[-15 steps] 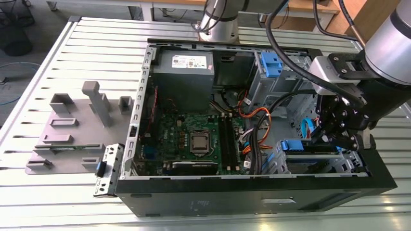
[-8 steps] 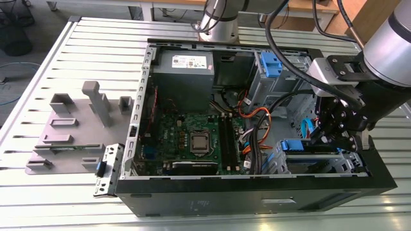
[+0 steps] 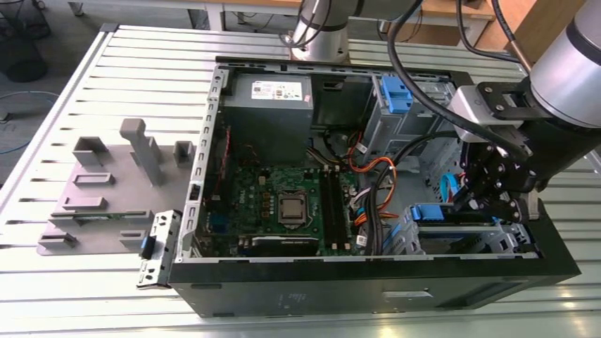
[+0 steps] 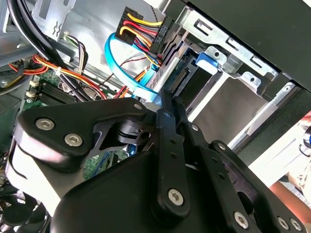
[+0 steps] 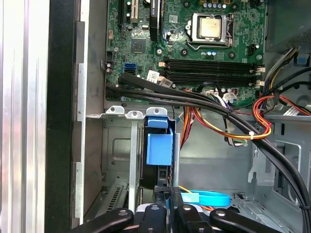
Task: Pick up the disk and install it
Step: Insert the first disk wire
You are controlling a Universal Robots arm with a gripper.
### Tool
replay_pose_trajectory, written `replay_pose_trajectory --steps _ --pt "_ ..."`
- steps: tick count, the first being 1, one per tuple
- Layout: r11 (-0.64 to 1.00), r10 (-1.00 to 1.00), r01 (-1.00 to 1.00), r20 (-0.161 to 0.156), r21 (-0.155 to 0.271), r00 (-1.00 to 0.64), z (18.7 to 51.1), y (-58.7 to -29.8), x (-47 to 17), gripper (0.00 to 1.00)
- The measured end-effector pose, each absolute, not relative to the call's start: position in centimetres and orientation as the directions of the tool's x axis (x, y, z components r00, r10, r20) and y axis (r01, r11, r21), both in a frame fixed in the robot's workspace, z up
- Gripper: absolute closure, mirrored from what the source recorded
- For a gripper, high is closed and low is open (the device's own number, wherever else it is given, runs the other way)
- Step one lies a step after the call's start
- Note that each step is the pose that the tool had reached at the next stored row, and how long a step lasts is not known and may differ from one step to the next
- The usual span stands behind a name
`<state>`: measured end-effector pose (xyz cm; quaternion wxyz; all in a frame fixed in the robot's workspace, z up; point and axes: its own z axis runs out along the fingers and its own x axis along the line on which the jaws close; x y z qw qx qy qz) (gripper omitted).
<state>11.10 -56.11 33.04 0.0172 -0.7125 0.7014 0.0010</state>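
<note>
end effector [image 5: 165, 204] (fingers closed, gripping the disk) at the edge of the disk [image 5: 159, 145] seated in its drive bay [image 5: 119, 145].

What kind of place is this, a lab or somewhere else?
Probably a robotics lab or test bench. An open computer case lies on a slatted metal table, a robot arm reaches into it, and grey holders sit beside it.
</note>
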Motion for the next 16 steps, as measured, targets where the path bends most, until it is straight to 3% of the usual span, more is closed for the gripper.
replay_pose_trajectory --steps 8,9,16 --pt "-0.015 -1.000 -1.000 -0.027 -0.023 0.016 32.98 -56.11 11.11 0.83" --pt "-0.015 -1.000 -1.000 -0.026 -0.023 0.016 33.00 -56.11 11.10 0.76" --pt "-0.015 -1.000 -1.000 -0.026 -0.023 0.016 33.74 -56.11 11.10 0.76"
